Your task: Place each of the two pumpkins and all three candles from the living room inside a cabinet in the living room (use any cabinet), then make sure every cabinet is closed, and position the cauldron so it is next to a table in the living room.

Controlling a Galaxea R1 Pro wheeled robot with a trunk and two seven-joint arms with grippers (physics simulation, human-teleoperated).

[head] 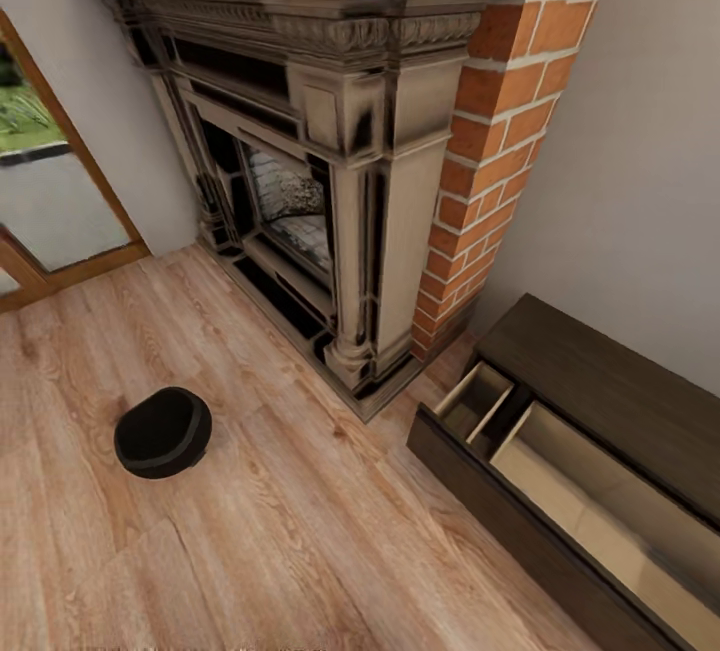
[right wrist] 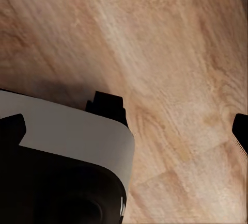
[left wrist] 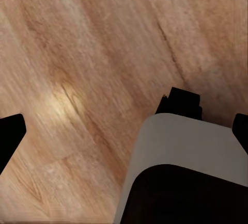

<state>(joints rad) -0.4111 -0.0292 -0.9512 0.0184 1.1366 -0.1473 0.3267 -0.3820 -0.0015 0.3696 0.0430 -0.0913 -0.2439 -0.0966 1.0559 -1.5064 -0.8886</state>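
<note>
The black cauldron (head: 162, 431) sits on the wood floor at the left, in front of the fireplace, apart from everything else. At the right stands the dark-brown cabinet (head: 610, 371) with two drawers pulled out; their pale interiors hold nothing I can make out. The pumpkins, candles and table are out of view. In the left wrist view my left gripper (left wrist: 125, 131) hangs open over bare floor, its dark fingertips (left wrist: 10, 133) far apart. My right gripper (right wrist: 126, 130) is open too, above the floor, with nothing between its fingers.
A brick fireplace (head: 330, 181) with a dark carved surround fills the back. A glass patio door (head: 45, 191) is at the far left. Part of my white and black base (left wrist: 181, 172) shows under both grippers. Wood floor (head: 280, 531) lies between cauldron and cabinet.
</note>
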